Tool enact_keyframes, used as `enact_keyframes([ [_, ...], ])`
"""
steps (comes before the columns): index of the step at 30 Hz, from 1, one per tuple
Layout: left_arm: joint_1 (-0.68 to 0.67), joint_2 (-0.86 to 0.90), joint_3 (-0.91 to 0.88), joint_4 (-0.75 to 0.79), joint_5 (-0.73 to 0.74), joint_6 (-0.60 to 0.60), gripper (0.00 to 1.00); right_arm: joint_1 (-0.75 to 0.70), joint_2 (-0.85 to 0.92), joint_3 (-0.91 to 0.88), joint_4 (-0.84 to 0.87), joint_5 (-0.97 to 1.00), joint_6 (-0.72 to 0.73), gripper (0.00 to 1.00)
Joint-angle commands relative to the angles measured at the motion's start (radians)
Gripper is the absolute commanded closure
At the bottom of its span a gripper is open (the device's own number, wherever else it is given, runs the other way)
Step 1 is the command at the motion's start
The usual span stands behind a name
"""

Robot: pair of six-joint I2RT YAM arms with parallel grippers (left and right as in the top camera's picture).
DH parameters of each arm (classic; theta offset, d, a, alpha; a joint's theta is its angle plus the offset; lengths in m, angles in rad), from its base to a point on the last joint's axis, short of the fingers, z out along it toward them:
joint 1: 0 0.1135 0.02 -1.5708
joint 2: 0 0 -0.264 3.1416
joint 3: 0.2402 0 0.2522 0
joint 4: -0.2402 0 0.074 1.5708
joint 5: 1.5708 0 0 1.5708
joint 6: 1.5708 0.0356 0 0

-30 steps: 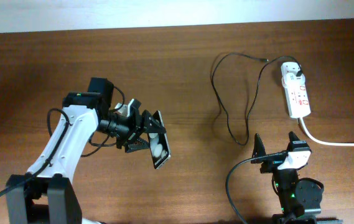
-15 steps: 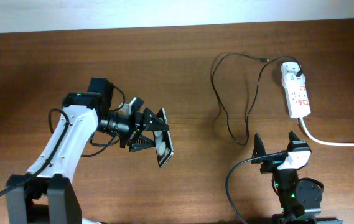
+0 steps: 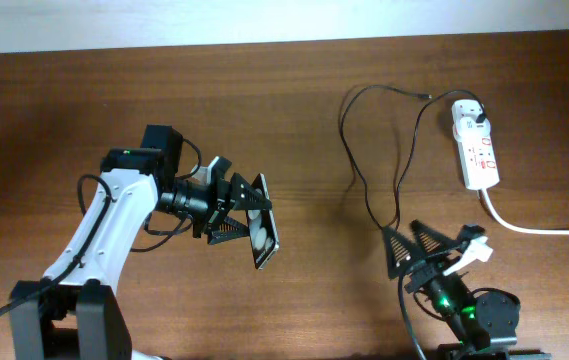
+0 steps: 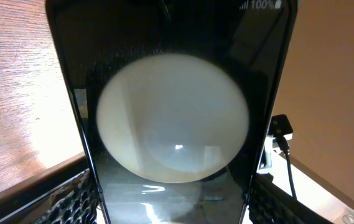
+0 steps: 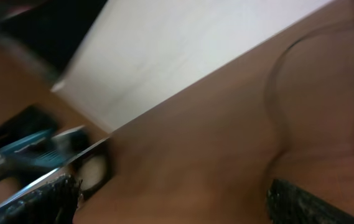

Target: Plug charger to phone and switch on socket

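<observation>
My left gripper (image 3: 236,212) is shut on the black phone (image 3: 261,225) and holds it tilted above the table at centre left. In the left wrist view the phone's glossy face (image 4: 173,118) fills the frame between the two fingers, with a large white round shape on its screen. The black charger cable (image 3: 359,180) loops on the table from its white adapter (image 3: 473,119), which sits in the white socket strip (image 3: 479,150) at the far right. My right gripper (image 3: 412,247) is open and empty, near the cable's lower loop. The right wrist view is blurred; the cable (image 5: 276,118) shows faintly there.
The strip's thick white cord (image 3: 539,228) runs off the right edge. The wall edge lies along the back of the table. Bare wood (image 3: 314,290) lies between the two arms.
My left gripper turned the phone slightly and shifted it a little right, then held still. My right gripper swung left and tilted toward the cable loop.
</observation>
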Motion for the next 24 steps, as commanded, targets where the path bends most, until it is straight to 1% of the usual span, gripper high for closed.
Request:
enact_keyframes([
  [1,0.000,0.005,-0.001,0.001,0.047,0.019,0.46,0.007,-0.007,-0.005,-0.006,-0.327,0.108,0.01],
  [3,0.000,0.005,-0.001,0.001,0.048,0.019,0.46,0.007,-0.007,-0.005,-0.005,-0.370,0.131,0.01],
  [4,0.000,0.005,-0.001,0.001,0.048,0.019,0.46,0.007,-0.007,-0.005,-0.005,-0.399,0.221,0.01],
  [5,0.000,0.005,-0.001,0.001,0.048,0.019,0.45,0.007,-0.007,-0.005,0.000,-0.401,0.277,0.01],
  [6,0.000,0.005,-0.001,0.001,0.047,0.019,0.45,0.007,-0.007,-0.005,0.015,-0.391,0.279,0.01],
  [8,0.000,0.005,-0.001,0.001,0.048,0.019,0.46,0.007,-0.007,-0.005,0.115,-0.406,0.212,0.02],
  [9,0.000,0.005,-0.001,0.001,0.047,0.019,0.46,0.007,-0.007,-0.001,0.145,-0.406,0.211,0.02],
  [12,0.000,0.005,-0.001,0.005,0.047,0.013,0.46,0.007,0.025,0.039,0.143,-0.401,0.181,0.02],
  [14,0.000,0.005,-0.001,0.013,0.048,0.010,0.46,0.007,0.090,0.071,0.144,-0.378,0.162,0.01],
  [15,0.000,0.005,-0.001,0.013,0.047,0.008,0.46,0.007,0.151,0.101,0.143,-0.367,0.110,0.01],
  [17,0.000,0.005,-0.001,0.013,0.047,0.008,0.46,0.007,0.269,0.167,0.137,-0.343,0.050,0.01],
  [18,0.000,0.005,-0.001,0.017,0.047,0.007,0.46,0.007,0.404,0.274,0.072,-0.333,-0.043,0.02],
  [19,0.000,0.005,-0.001,0.026,0.047,0.003,0.46,0.007,0.498,0.374,-0.036,-0.313,-0.127,0.01],
  [20,0.000,0.005,-0.001,0.039,0.045,-0.009,0.46,0.007,0.568,0.470,-0.157,-0.270,-0.198,0.01],
  [21,0.000,0.005,-0.001,0.074,0.044,-0.023,0.46,0.011,0.645,0.593,-0.323,-0.186,-0.283,0.01],
  [22,0.000,0.005,-0.001,0.111,0.044,-0.053,0.45,0.033,0.710,0.711,-0.468,-0.102,-0.333,0.01],
  [24,0.000,0.005,-0.001,0.158,0.044,-0.104,0.46,0.090,0.764,0.826,-0.571,-0.029,-0.343,0.01],
])
